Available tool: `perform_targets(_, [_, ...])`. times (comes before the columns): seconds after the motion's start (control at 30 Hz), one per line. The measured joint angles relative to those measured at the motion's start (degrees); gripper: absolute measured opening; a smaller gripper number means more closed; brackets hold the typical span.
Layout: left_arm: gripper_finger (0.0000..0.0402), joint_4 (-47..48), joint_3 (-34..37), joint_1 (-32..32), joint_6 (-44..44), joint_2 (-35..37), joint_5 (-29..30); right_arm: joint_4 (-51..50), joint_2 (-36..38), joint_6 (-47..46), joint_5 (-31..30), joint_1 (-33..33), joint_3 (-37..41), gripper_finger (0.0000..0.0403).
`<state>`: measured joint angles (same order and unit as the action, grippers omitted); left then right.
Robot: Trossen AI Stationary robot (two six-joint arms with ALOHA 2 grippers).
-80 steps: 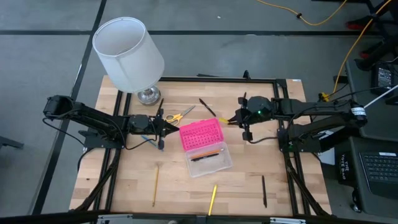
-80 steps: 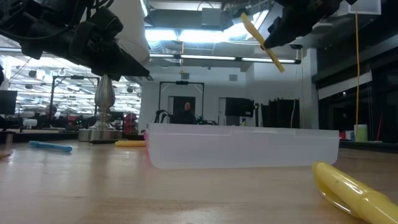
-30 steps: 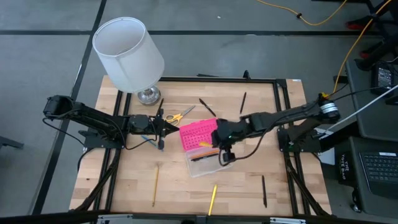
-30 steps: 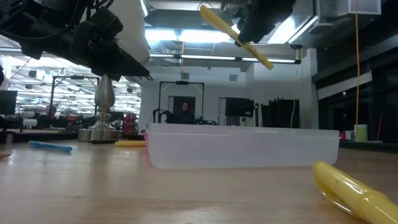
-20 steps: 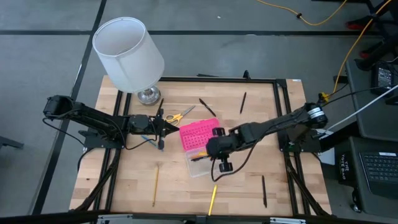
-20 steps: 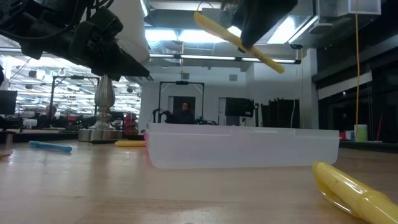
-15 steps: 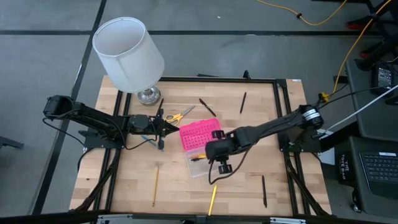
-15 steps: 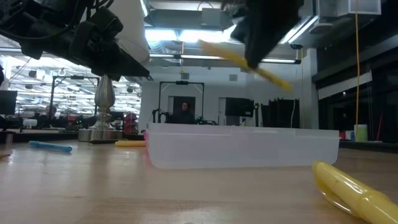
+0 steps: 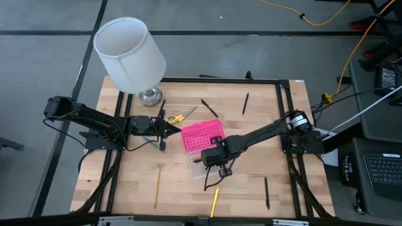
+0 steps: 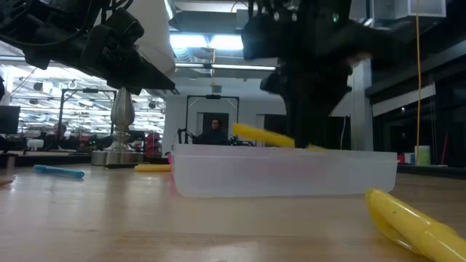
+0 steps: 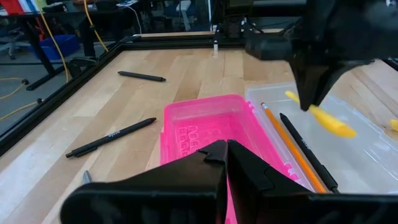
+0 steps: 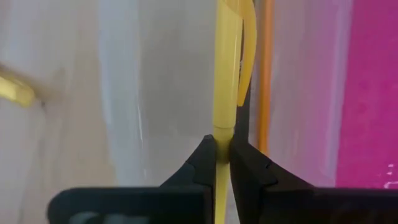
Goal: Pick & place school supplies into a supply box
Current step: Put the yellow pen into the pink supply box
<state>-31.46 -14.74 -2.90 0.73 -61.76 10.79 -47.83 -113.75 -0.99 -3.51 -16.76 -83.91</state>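
Note:
The supply box lies open at the table's middle, its pink lid (image 9: pixel 202 135) flat beside the clear base (image 9: pixel 230 159). My right gripper (image 9: pixel 214 158) hangs low over the base, shut on a yellow pen (image 10: pixel 262 136). An orange pencil (image 11: pixel 287 144) and a black pen (image 11: pixel 309 155) lie in the base. My left gripper (image 9: pixel 178 129) waits shut, just left of the lid, holding nothing. Yellow-handled scissors (image 9: pixel 179 116) lie flat on the table beyond it. My right gripper pinches the yellow pen between its two fingers at the thin part just behind the clip (image 12: pixel 222 133). The fingers come from above, pointing down, across the pen. The pen sits nearly level, slightly tilted, at the height of the base's rim (image 10: pixel 313 148); whether it touches the box I cannot tell.
A white-shaded lamp (image 9: pixel 130 53) stands at the far left corner. Loose on the wood lie black pens (image 9: pixel 209 108) (image 9: pixel 245 103) (image 9: pixel 266 192), a yellow pen (image 9: pixel 215 201), a pencil (image 9: pixel 157 186) and a blue pen (image 10: pixel 58 172). A black frame (image 9: pixel 286 119) borders the table.
My right gripper has moved toward the table's left and near edge over the clear base and has come down. The yellow pen, still held, has dropped from well above the box to the level of its rim and has tipped closer to level.

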Motion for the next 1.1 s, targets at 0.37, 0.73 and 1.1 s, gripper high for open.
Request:
perform_targets(0.37, [0.0004,0.0,0.0,0.0,0.0,0.0,0.0,2.2,-0.7,0.0,0.1,0.1,0.1,0.0042])
perform_targets(0.73, [0.0004,0.0,0.0,0.0,0.0,0.0,0.0,2.3,-0.7,0.0,0.4,0.1,0.1,0.0067])
perform_targets(1.1, [0.0004,0.0,0.0,0.0,0.0,0.0,0.0,2.9,-0.7,0.3,0.6,0.1,0.1,0.0068])
